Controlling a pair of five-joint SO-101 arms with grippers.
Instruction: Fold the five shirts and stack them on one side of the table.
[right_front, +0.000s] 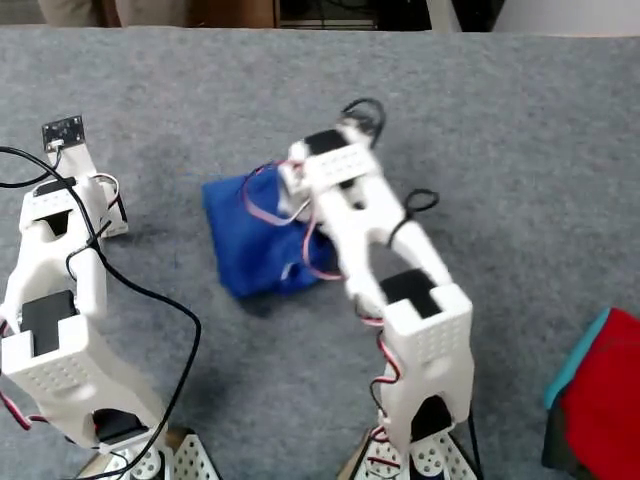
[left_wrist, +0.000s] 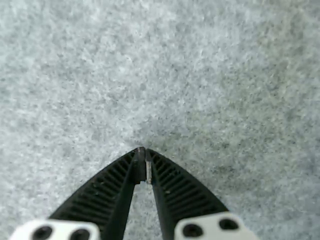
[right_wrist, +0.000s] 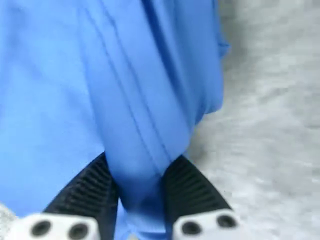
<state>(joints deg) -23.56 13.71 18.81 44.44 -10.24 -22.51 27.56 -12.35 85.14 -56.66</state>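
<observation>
the right gripper (right_wrist: 141, 167) is clamped on a raised ridge of the blue shirt (right_front: 250, 240), a soft, creased cloth bundled into a rough square mid-tabletop (right_front: 500, 130), on grey felt. the folded stack (right_front: 600, 390), red over teal, lies well apart on that arm's outer side. the left gripper (left_wrist: 143, 157) is closed on nothing and sits farther off.

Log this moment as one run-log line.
left gripper: shut, over bare table | right gripper: shut on blue shirt | blue shirt: bunched, mid-table | red shirt: on table, right arm's side
</observation>
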